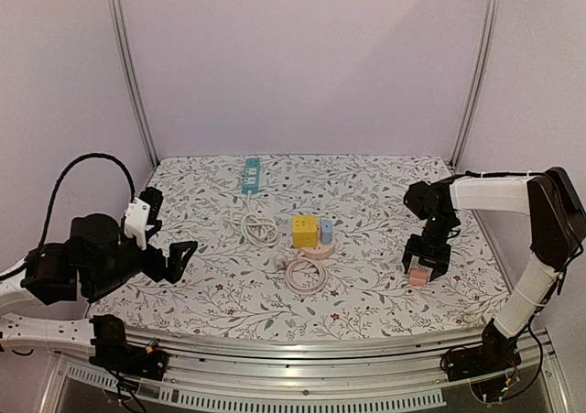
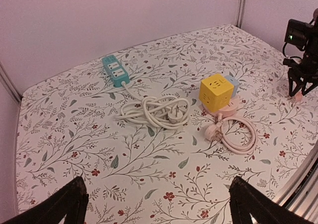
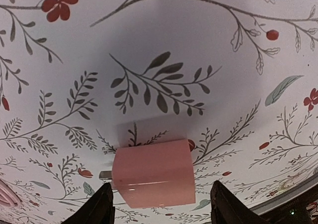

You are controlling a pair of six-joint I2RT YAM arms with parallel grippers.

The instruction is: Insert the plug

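Observation:
The plug (image 3: 153,177) is a small pink block with a metal prong showing at its left side. It lies on the flowered cloth at the right of the table, where the top view also shows the plug (image 1: 418,275). My right gripper (image 3: 161,194) straddles it from above, and a gap remains between the right finger (image 3: 223,201) and the block. From the top view, my right gripper (image 1: 425,265) points down over it. Near the left edge, my left gripper (image 1: 179,255) hovers wide open with nothing in it. A yellow cube socket (image 1: 305,231) stands mid-table.
A teal power strip (image 1: 251,174) lies at the back, its white cord (image 1: 259,227) coiled in front of it. A pink coiled cord (image 1: 307,271) lies before the yellow cube, and a small blue adapter (image 1: 327,231) stands beside it. A metal rail (image 1: 302,344) runs along the near edge.

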